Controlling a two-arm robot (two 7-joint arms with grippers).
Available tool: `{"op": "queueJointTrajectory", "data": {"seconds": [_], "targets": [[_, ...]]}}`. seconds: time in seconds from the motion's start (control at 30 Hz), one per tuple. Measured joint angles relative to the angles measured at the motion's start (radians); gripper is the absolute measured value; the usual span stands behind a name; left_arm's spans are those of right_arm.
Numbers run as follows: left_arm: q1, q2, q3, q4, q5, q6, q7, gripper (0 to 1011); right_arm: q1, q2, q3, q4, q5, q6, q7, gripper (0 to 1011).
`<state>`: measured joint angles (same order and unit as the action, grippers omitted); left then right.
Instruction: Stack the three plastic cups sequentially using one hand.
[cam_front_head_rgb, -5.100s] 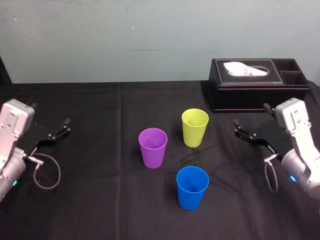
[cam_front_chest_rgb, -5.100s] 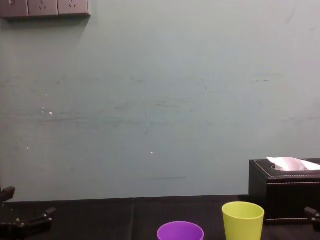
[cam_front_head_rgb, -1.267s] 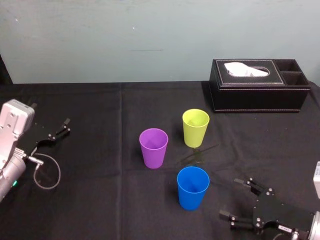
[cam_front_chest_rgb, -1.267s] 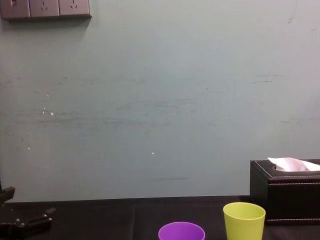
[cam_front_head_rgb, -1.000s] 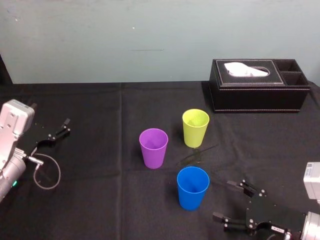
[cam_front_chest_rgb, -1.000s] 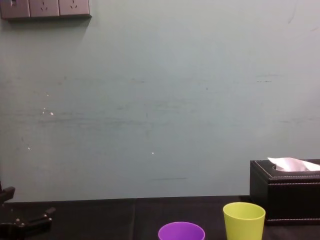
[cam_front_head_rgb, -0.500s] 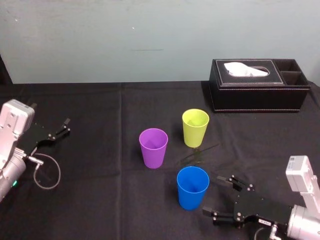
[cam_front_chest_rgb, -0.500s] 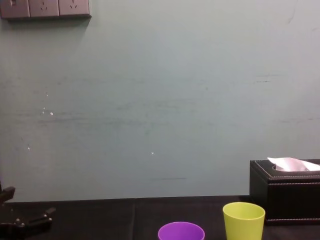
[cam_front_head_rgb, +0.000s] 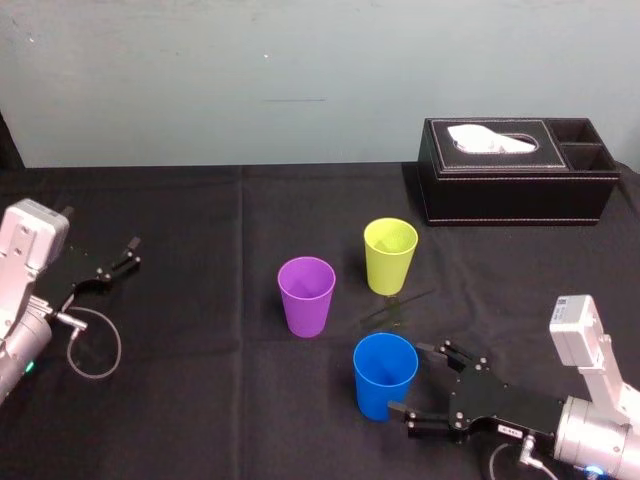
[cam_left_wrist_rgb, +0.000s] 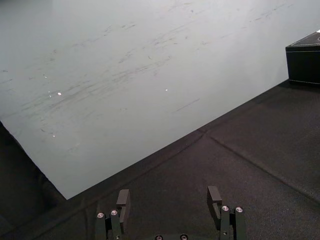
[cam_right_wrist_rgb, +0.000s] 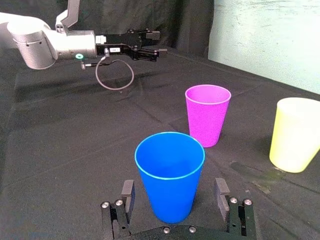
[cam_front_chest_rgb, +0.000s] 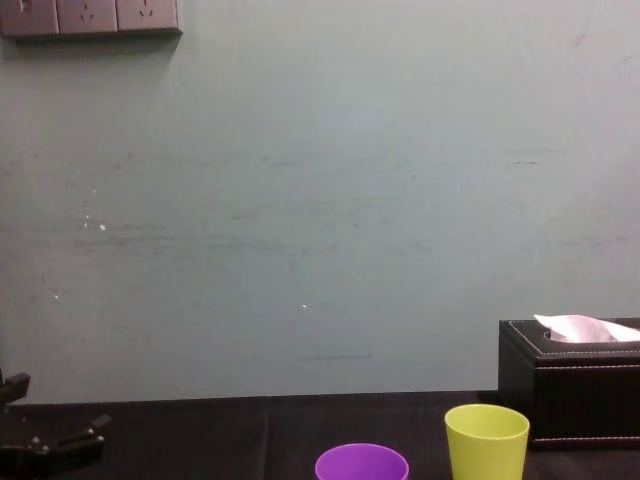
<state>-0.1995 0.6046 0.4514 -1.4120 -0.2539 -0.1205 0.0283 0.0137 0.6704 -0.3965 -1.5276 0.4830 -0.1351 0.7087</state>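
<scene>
Cups stand upright and apart on the black tabletop (cam_front_head_rgb: 200, 220), mouths up, none nested yet. Blue cup (cam_front_head_rgb: 383, 372) is nearest me; purple cup (cam_front_head_rgb: 306, 295) sits behind it to the left, yellow-green cup (cam_front_head_rgb: 390, 255) behind it and slightly right.

Right end effector (cam_front_head_rgb: 406, 380) is low on the tabletop, reaching in from the blue cup's right side. Fingers apart, one on either flank of the cup. The wrist view shows the cup centred between them with a gap each side, so I judge there is no contact yet. The cup's long axis is vertical, the fingers level across its lower wall. Closing should catch it there.

Left end effector (cam_front_head_rgb: 128, 255) is parked at the far left edge, fingers apart, well away from all the cups.

Black tissue box (cam_front_head_rgb: 515, 172) is at the back right, out of the way. The purple cup is the nearer target, with nothing between it and the blue one. My worry: the taper may let the cup slip upward under the squeeze.
</scene>
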Motion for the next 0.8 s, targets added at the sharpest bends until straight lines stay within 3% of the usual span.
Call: {"op": "queueJointTrajectory", "data": {"seconds": [0.57,0.8], "targets": [[0.000,0.000,0.000,0.000,0.000,0.000,0.000,1011,0.070,-0.049,-0.066,0.035,-0.035,0.019,-0.015,1004],[0.000,0.000,0.000,0.000,0.000,0.000,0.000,1011,0.072,-0.051,-0.068,0.036,-0.040,0.019,-0.019,1004]]}}
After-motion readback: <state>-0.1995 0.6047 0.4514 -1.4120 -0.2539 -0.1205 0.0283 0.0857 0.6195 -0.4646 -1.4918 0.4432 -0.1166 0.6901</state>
